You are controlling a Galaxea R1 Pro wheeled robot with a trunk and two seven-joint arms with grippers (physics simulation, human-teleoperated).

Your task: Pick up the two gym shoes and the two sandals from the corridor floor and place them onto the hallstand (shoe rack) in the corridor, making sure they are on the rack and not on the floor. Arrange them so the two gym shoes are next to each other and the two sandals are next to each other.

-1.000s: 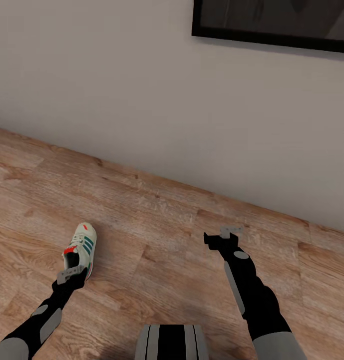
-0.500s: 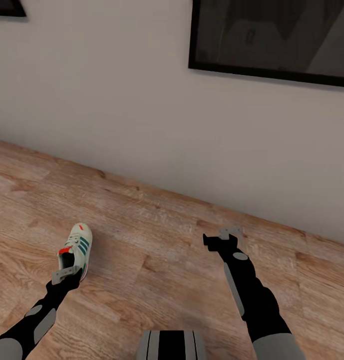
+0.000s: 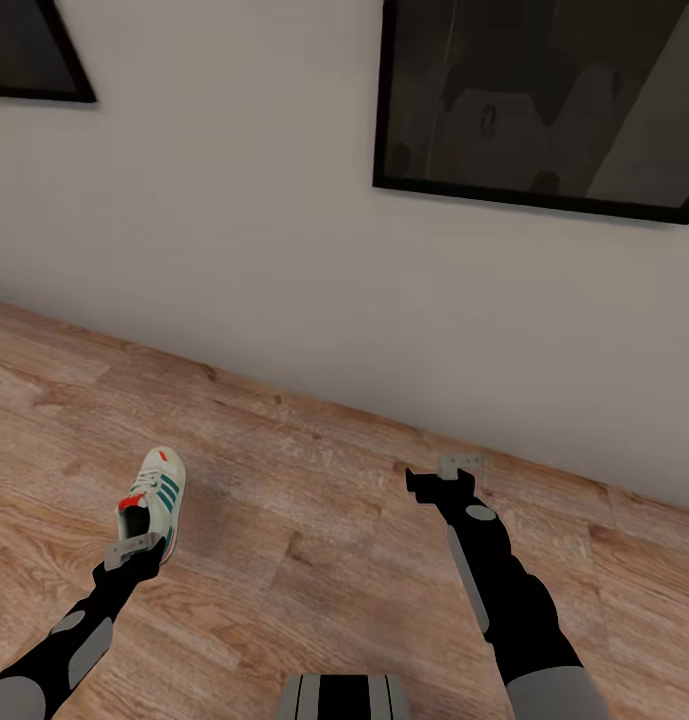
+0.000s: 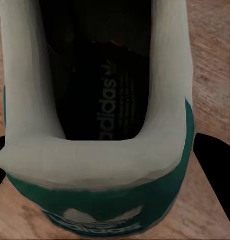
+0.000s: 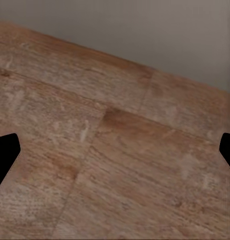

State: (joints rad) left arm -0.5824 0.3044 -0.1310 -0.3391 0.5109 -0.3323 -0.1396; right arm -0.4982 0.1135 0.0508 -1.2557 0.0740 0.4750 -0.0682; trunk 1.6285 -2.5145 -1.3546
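While the robot faces a plain pale wall [image 3: 234, 250], its left gripper [image 3: 134, 548] has its jaws clamped on the heel of a gym shoe [image 3: 152, 497], a cream sneaker with green side stripes and a red tongue tab. The shoe's toe points toward the wall, and it is held up in the air, clear of the corridor floor [image 3: 314, 560]. Seen from the left wrist, the shoe's padded collar [image 4: 94, 160] and green heel band crowd the lens, with a dark branded insole inside and only slivers of wood at the edges. The right gripper [image 3: 446, 472] hangs over bare planks near the skirting line, well apart from the shoe, its jaws spread wide with nothing between them; its dark fingertips [image 5: 4, 155] sit at opposite edges of the right wrist view. Two dark-framed pictures hang on the wall, a large one [image 3: 544, 100] ahead and a smaller one [image 3: 29, 50] to the left, both cut off by the frame. The robot's trunk [image 3: 346, 698] pokes in at the bottom edge.
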